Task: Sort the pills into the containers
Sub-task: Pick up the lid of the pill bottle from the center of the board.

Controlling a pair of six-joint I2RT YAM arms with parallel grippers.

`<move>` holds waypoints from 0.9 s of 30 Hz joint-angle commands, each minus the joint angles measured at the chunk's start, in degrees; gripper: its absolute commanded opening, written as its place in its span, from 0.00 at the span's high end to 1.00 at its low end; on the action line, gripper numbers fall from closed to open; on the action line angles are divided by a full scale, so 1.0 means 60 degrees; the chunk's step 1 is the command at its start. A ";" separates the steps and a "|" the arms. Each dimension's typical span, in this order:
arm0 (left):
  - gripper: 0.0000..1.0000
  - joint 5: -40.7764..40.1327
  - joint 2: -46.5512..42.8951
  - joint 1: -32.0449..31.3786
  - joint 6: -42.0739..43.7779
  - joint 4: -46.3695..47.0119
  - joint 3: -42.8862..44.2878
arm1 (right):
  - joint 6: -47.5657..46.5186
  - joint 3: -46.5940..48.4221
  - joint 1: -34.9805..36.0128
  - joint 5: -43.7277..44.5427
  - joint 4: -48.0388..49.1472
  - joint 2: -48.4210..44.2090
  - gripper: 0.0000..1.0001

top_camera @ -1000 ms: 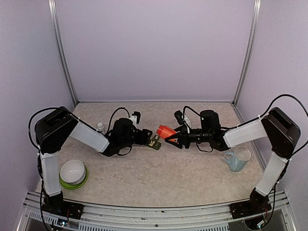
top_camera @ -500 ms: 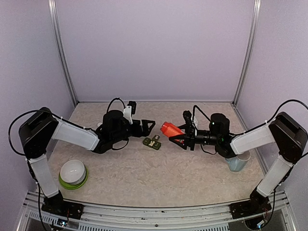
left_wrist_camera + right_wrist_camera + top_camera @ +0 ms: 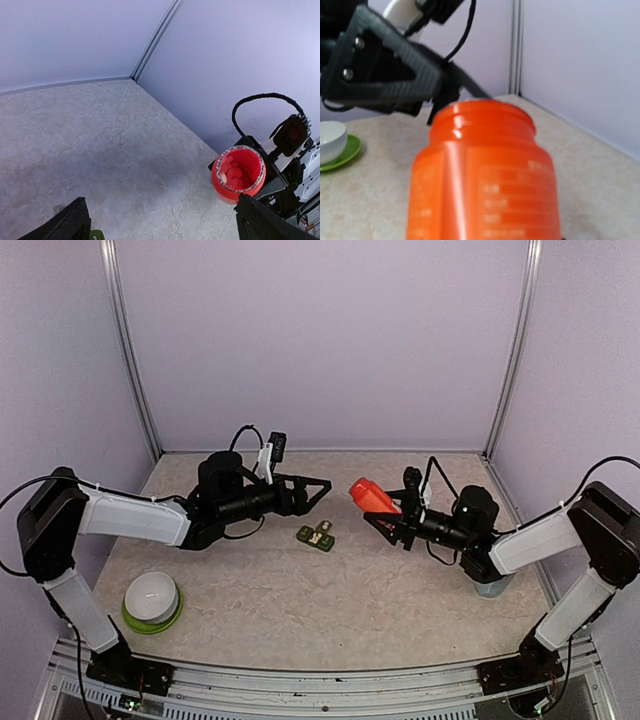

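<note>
Left pincer (image 3: 320, 492) wider, higher than before

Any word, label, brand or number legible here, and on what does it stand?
None can be read.
The orange bottle in the right pincer: pale rows of lettering on its side, too blurred to read in the right wrist view.
The green containers and the white bowl: no writing shows.

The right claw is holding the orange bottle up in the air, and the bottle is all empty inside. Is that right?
Not quite. The right claw does hold the orange bottle up in the air, but it isn't empty. The left wrist view looks straight into its open mouth and shows red pills inside.
</note>
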 commanded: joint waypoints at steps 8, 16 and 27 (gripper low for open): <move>0.01 -0.1414 -0.0203 0.1139 0.0127 -0.3062 0.1148 | -0.0338 -0.0423 -0.0066 0.0785 0.1639 -0.0692 0.99; 0.01 -0.1919 0.1170 0.2365 -0.0173 -0.4232 0.2108 | -0.0680 -0.0569 -0.0051 0.1044 0.1644 -0.1342 0.97; 0.01 -0.4711 0.3739 0.2908 0.0551 -0.6698 0.4877 | -0.0738 -0.0767 -0.0022 0.1389 0.1274 -0.2149 0.98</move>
